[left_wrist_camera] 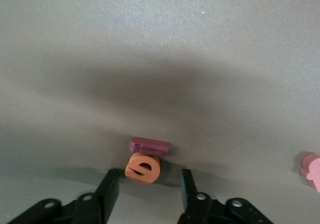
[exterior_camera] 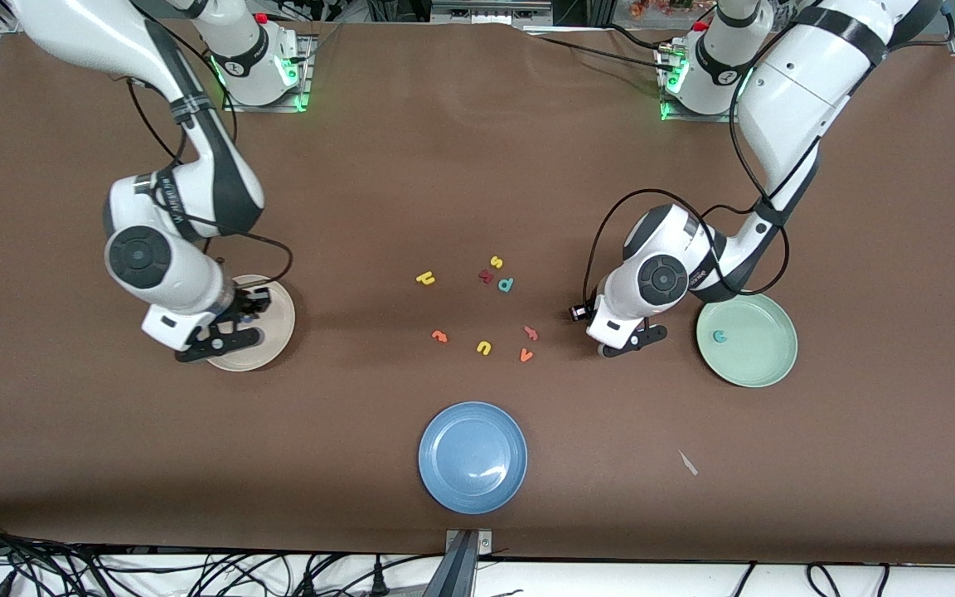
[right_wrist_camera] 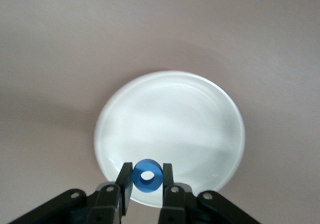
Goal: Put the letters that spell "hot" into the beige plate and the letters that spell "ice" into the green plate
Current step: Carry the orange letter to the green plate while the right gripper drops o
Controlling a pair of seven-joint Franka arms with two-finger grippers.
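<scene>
In the right wrist view my right gripper is shut on the blue o and hangs over the middle of the beige plate. The front view shows this right gripper above the beige plate. My left gripper is low over the table and open. The orange e lies between its fingertips with a gap on each side, touching the maroon i. From the front, the left gripper is beside the green plate, which holds the teal c. The yellow h and orange t lie mid-table.
A blue plate sits nearer the front camera. Loose letters lie mid-table: a yellow s, a dark red x, a teal d, a yellow u, an orange v and a pink letter.
</scene>
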